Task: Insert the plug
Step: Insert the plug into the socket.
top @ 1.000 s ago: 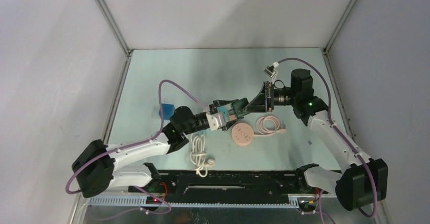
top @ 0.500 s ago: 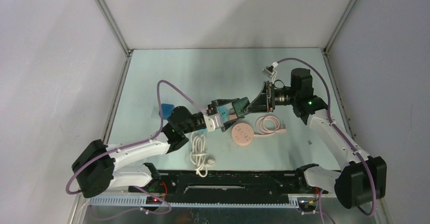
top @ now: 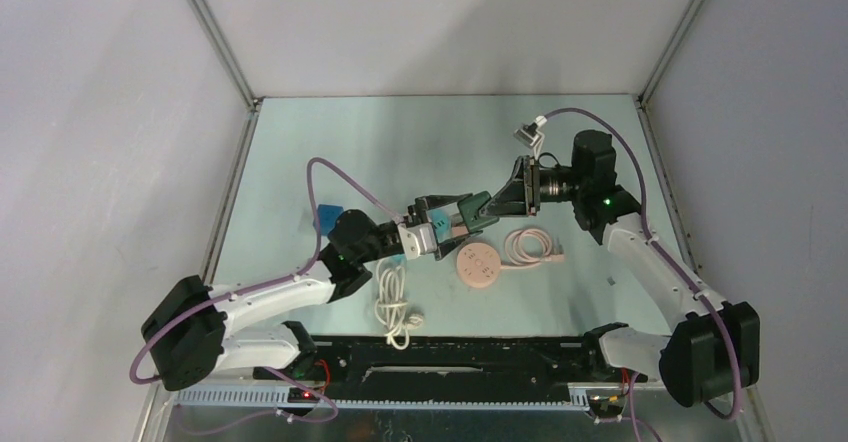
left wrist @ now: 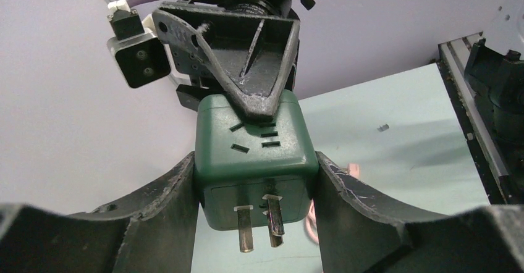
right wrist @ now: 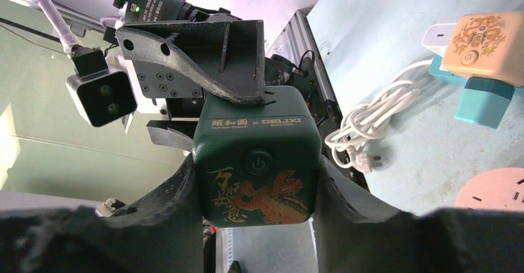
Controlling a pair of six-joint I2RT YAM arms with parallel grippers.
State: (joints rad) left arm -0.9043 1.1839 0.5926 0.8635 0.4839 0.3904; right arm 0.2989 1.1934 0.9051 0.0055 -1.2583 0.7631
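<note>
At far left a blue block [top: 327, 218] is sitting on the table [top: 400, 142]. Mid-air at centre, the left gripper [left wrist: 256, 168] is clamping the green plug cube [top: 478, 208] by two sides, jaws roughly half-spread, prongs facing its camera. The right gripper [right wrist: 256, 168] is squeezing the cube's other faces, near a pink disc [top: 477, 263].

Green cube [left wrist: 253, 155]: smooth plastic with a soft sheen, and a glossier red-and-gold print on one face. Prongs [left wrist: 246, 228]: bright bare metal. Left fingers [left wrist: 164, 205]: matt black plastic, rough, scuffed with pale scratches. Table [top: 330, 152] looks matt. White cable [right wrist: 369, 115]: shiny plastic.
</note>
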